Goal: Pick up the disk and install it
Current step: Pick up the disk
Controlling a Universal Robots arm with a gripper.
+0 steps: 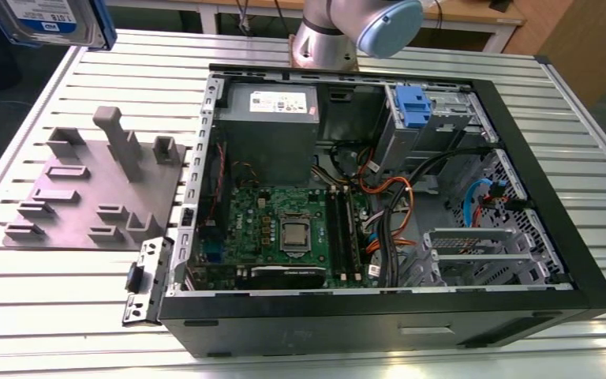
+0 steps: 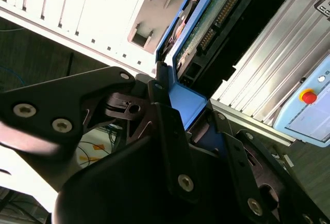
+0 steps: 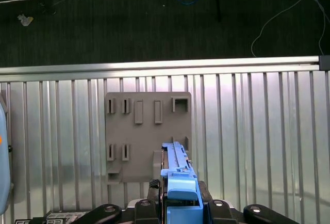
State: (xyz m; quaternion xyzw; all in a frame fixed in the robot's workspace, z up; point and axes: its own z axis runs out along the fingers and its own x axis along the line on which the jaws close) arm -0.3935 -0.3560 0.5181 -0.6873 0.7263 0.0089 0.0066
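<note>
Disk (image 3: 177,168) — on edge | long axis across gripper (image 3: 179,199) | clamped on it, seemingly

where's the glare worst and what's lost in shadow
Second wrist view: table glares white, the end effector holding the disk is near black. Exterior view: computer case interior dim against the bright table. First wrist view: even light, dark floor.
</note>
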